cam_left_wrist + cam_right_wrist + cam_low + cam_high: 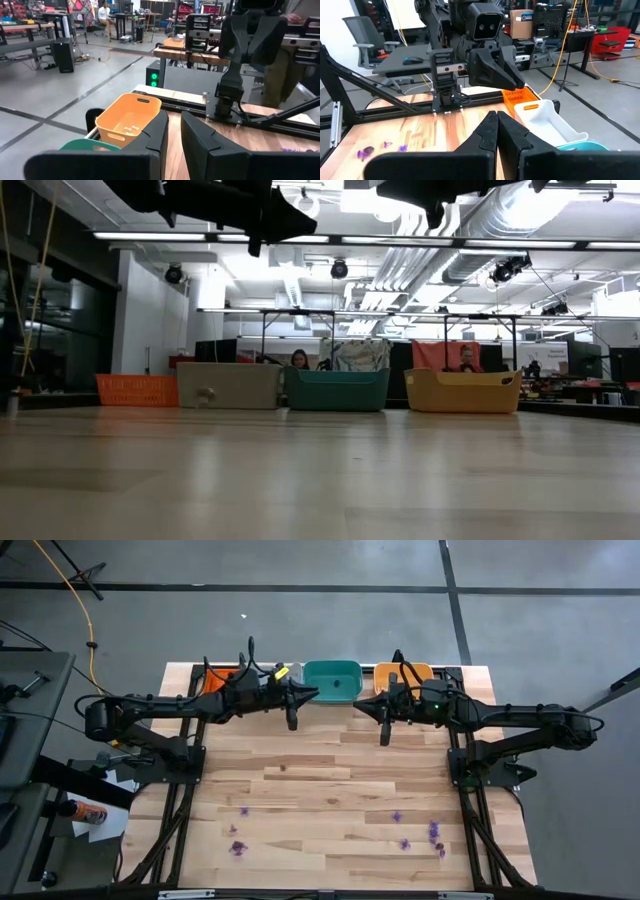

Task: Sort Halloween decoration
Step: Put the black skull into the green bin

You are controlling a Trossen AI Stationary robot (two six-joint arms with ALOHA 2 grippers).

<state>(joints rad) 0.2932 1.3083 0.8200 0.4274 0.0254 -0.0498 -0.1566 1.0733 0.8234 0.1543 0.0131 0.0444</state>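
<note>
High view: purple trinkets (404, 843) scattered on near part of table (330, 790), well apart from both grippers. Left gripper (292, 721) raised beside green tray (332, 680), fingers slightly apart, empty. Right gripper (385, 736) raised by orange tray (405, 673), fingers together, empty.

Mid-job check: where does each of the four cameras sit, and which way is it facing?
High: overhead, straight down; both arms, purple trinkets.
Low: table height, looking across at the trays; arms overhead.
Left wrist: past the left gripper toward the orange tray and right arm.
Right wrist: past the shut right gripper toward the left arm.
Shared: the teal tray shows in high and low.
</note>
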